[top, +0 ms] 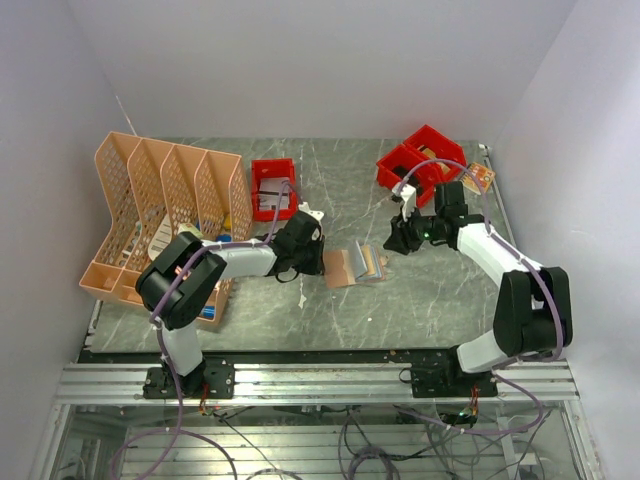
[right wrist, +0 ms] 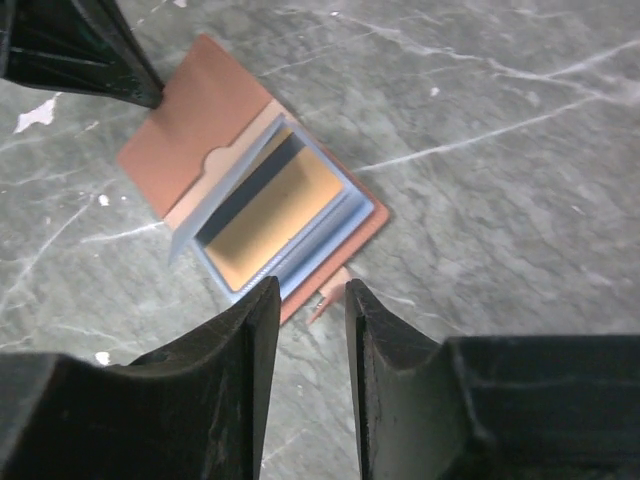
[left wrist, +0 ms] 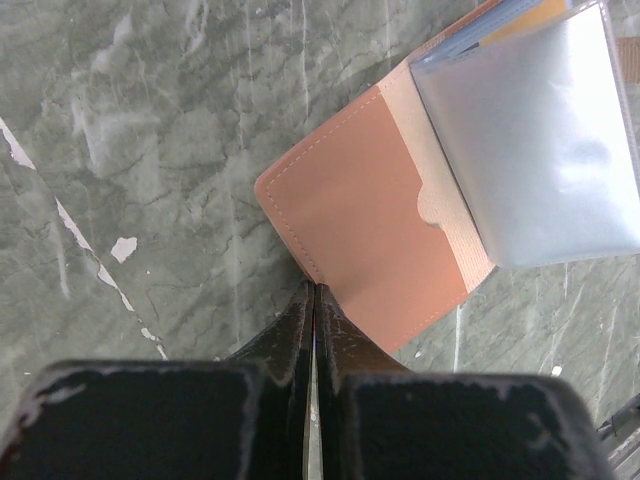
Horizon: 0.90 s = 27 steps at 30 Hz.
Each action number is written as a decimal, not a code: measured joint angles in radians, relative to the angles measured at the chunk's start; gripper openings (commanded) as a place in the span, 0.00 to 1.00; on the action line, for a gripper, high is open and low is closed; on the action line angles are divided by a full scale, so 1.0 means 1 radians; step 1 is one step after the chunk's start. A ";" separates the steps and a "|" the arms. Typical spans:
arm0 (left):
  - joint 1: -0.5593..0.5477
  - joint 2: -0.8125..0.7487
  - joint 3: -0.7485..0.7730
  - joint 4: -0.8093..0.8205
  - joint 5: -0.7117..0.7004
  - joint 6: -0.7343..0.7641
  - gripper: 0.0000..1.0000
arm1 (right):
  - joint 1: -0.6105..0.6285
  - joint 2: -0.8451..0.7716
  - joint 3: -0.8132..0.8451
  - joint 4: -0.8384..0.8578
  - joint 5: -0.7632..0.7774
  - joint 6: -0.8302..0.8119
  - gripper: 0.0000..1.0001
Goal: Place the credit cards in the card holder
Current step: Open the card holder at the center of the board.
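The tan card holder [top: 352, 266] lies open on the marble table between the two arms. In the right wrist view its flap [right wrist: 200, 110] is spread and a stack of pockets holds a card with a dark stripe [right wrist: 262, 203] over a light blue card edge [right wrist: 335, 245]. My left gripper [left wrist: 314, 290] is shut, its tips against the edge of the tan flap [left wrist: 360, 210] with nothing between them. My right gripper [right wrist: 310, 295] hovers open just off the holder's right edge, nothing in it; in the top view it shows as the right gripper [top: 393, 242].
A peach mesh file rack [top: 165, 200] stands at the back left. One red bin [top: 273, 187] sits behind the left arm, with two more red bins [top: 420, 160] and a small packet [top: 480, 178] at the back right.
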 measured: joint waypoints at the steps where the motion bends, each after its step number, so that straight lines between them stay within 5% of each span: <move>1: 0.001 0.000 0.002 -0.004 0.000 0.004 0.07 | 0.001 0.008 0.003 -0.008 -0.018 -0.004 0.32; 9: 0.002 0.004 0.003 -0.011 0.001 0.014 0.10 | 0.004 0.051 0.005 -0.024 -0.128 0.009 0.40; 17: 0.016 -0.008 -0.014 0.008 0.013 -0.011 0.24 | 0.018 0.100 0.006 -0.024 -0.204 0.065 0.44; 27: 0.034 -0.124 -0.093 0.046 0.026 -0.074 0.37 | 0.032 0.166 0.006 0.022 -0.112 0.207 0.50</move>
